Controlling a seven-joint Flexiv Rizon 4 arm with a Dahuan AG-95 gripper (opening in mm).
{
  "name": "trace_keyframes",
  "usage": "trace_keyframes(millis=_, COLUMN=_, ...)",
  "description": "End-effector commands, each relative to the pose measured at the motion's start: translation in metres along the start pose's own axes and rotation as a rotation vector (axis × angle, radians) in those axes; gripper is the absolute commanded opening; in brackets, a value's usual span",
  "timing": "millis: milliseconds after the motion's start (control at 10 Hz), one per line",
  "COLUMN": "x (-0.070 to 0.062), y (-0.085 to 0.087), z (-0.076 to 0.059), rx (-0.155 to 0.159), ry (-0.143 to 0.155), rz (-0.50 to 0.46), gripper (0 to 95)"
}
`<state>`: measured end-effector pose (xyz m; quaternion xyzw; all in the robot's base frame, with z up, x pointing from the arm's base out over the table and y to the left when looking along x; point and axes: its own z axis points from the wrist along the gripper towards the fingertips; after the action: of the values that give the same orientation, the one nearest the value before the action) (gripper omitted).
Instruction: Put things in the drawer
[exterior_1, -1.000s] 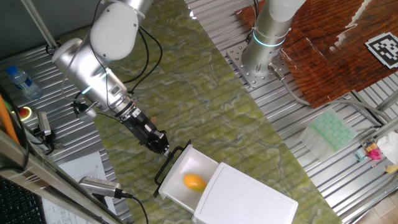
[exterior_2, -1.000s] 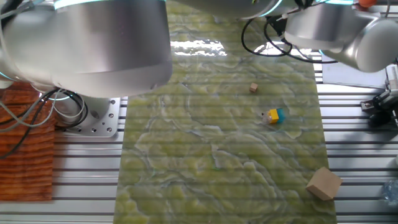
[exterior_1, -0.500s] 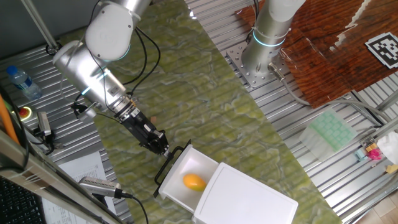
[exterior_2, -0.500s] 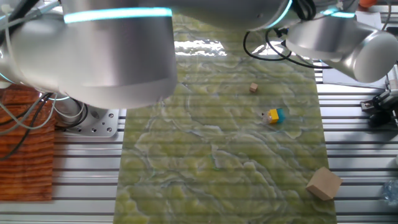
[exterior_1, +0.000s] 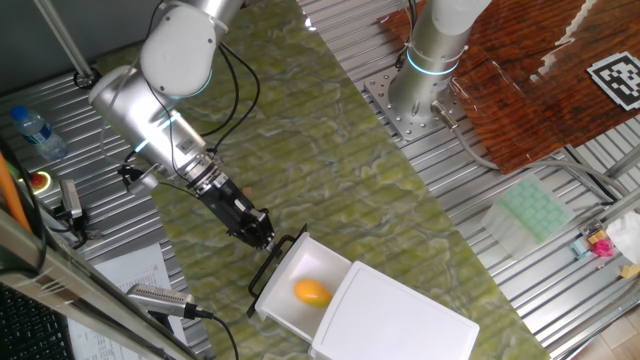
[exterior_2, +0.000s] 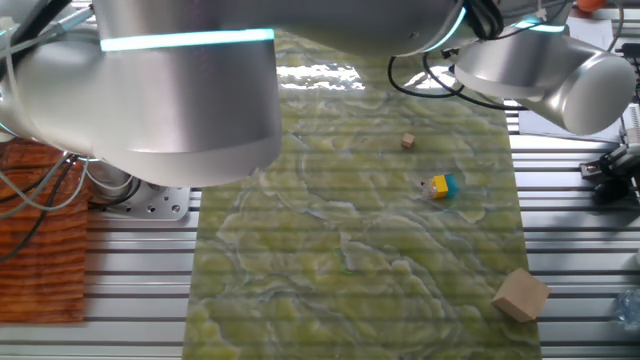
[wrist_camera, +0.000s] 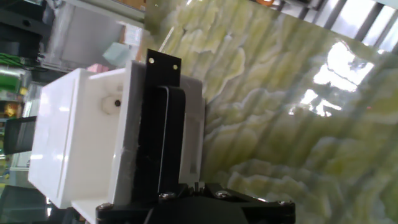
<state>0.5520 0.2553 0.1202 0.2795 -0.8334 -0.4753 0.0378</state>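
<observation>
In the open drawer (exterior_1: 285, 292), one toy fruit (exterior_1: 312, 292); one gripper (exterior_1: 264, 240) at its handle (exterior_1: 271, 262).

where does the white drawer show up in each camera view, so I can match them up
One fixed view: the drawer sits bottom centre, pulled out of its cabinet, with the yellow toy fruit inside.
The other fixed view: not in it.
Hand view: the drawer fills the left, front panel facing the camera.
Shared landmark: the green marbled mat.

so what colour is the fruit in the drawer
Yellow-orange fruit, clearest in the fixed view showing the open drawer.
</observation>
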Motion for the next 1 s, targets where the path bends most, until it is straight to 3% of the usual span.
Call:
trace_keyframes(millis=100, x=0.0, y=0.0, z=0.0, rx=-0.004, ry=-0.003, rz=-0.001, gripper=0.0)
trace_keyframes(millis=1000, x=0.0, y=0.014, z=-0.002, rx=0.0, ry=-0.006, rz=0.03, gripper=0.0)
